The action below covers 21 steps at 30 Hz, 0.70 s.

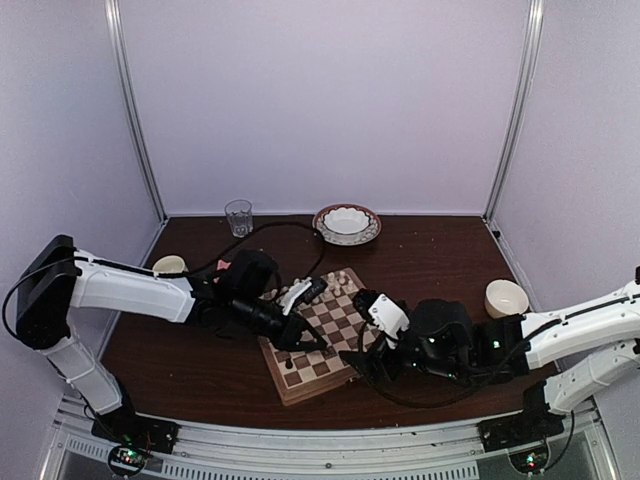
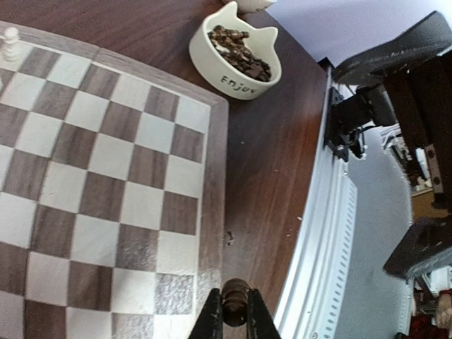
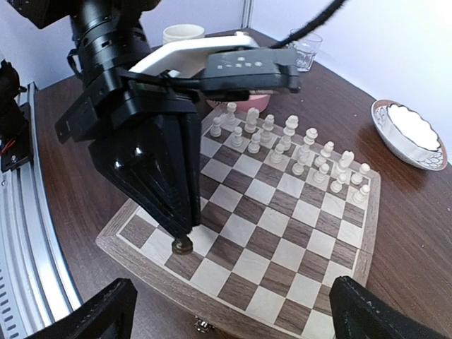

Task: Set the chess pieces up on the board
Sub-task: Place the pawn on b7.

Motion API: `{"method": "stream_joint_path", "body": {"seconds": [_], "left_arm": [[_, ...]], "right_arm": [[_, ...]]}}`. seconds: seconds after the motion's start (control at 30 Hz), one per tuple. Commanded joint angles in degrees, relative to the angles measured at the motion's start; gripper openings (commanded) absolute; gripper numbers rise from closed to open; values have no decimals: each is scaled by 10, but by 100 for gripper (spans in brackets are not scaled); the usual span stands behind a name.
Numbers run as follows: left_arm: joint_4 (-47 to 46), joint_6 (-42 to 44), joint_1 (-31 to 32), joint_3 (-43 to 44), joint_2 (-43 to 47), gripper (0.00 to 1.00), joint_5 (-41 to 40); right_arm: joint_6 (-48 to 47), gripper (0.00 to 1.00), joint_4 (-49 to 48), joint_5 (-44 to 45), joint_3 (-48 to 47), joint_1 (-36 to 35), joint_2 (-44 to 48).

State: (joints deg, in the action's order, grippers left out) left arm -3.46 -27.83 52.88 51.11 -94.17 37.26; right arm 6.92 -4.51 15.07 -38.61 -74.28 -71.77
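Observation:
The board [image 1: 335, 340] lies mid-table, also in the left wrist view [image 2: 106, 176] and the right wrist view [image 3: 282, 233]. My left gripper [image 1: 292, 356] is shut on one dark brown chess piece [image 2: 236, 302]. In the right wrist view the piece [image 3: 183, 244] hangs in the air, clear of the board. More dark pieces fill a cream bowl marked "Enjoy" [image 2: 236, 53] at the right [image 1: 506, 297]. My right gripper [image 3: 233, 325] is wide open and empty, just off the board's near edge [image 1: 365, 365].
Pale cream chessmen [image 3: 296, 145] fill the board's two far rows [image 1: 335, 285]. A cream cup [image 1: 169, 265] and a pink object [image 1: 222, 266] sit at the left. A glass [image 1: 238, 216] and a patterned dish [image 1: 347, 222] stand at the back. A metal rail [image 2: 318, 268] runs along the near edge.

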Motion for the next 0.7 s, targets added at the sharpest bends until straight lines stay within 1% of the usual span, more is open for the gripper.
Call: {"method": "stream_joint_path", "body": {"seconds": [0.0, 0.17, 0.33, 0.43, 0.67], "left_arm": [[95, 94, 3, -15, 65, 0, -168], [134, 124, 14, -12, 75, 0, -225], [174, 158, 48, 4, 68, 0, -285], [182, 163, 56, 9, 58, 0, -296], [196, 167, 58, 22, 38, 0, -300]], "right_arm": [[15, 99, -23, 58, 23, 3, 36], [25, 100, -16, 110, 33, 8, 59], [57, 99, 9, 222, 40, 17, 80], [76, 100, 21, 233, 44, 32, 90], [93, 99, 31, 223, 44, 50, 94]]}}
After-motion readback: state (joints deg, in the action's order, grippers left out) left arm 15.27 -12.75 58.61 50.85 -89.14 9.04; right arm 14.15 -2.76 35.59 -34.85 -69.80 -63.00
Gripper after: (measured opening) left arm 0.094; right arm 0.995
